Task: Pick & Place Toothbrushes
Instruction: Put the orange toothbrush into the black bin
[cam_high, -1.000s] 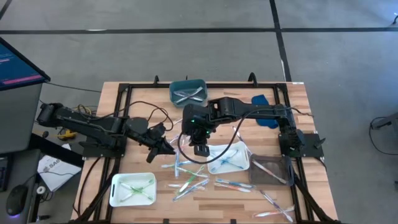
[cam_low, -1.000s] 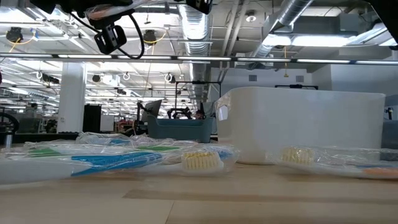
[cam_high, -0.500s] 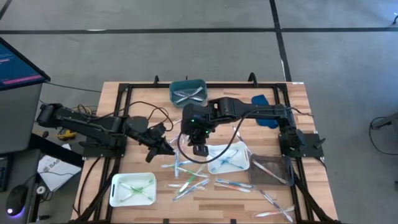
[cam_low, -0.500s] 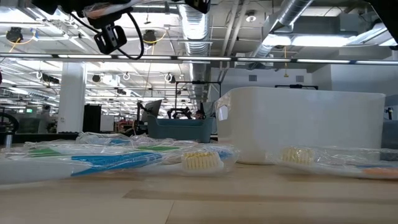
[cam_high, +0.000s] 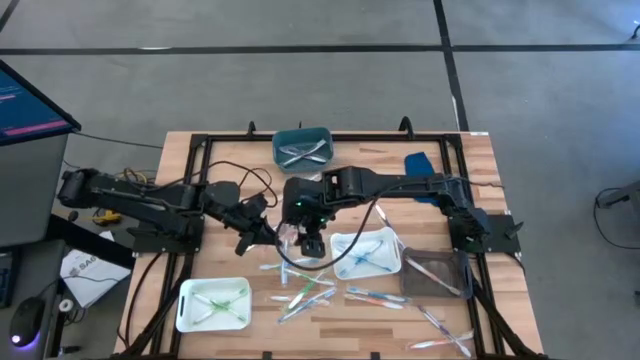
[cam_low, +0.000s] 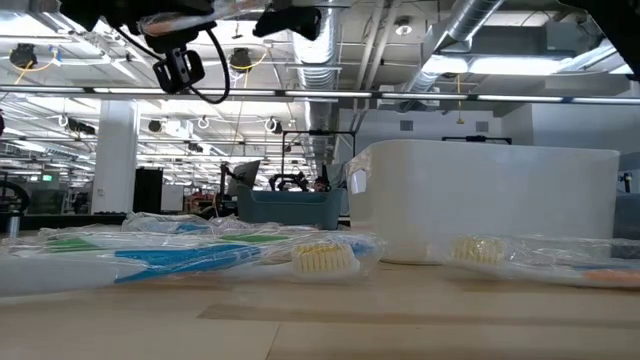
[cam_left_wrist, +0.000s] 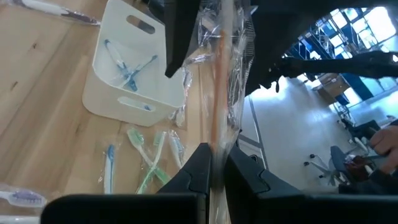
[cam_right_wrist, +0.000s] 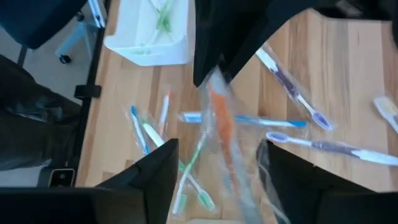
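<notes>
The left gripper (cam_left_wrist: 214, 163) is pinching a crinkly clear-wrapped orange toothbrush (cam_left_wrist: 219, 81). The right gripper (cam_right_wrist: 217, 155) is hovering by it, dark fingers spread.

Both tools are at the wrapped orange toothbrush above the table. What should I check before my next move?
1. Left tool shut on the orange toothbrush: ok.
2. Right tool open, fingers either side of the wrapper: ok.
3. Toothbrush held off the table: ok.
4. Tools clear of each other for a swing: not ok, they sit close together.
5. Which tray takes orange: cannot tell.
</notes>
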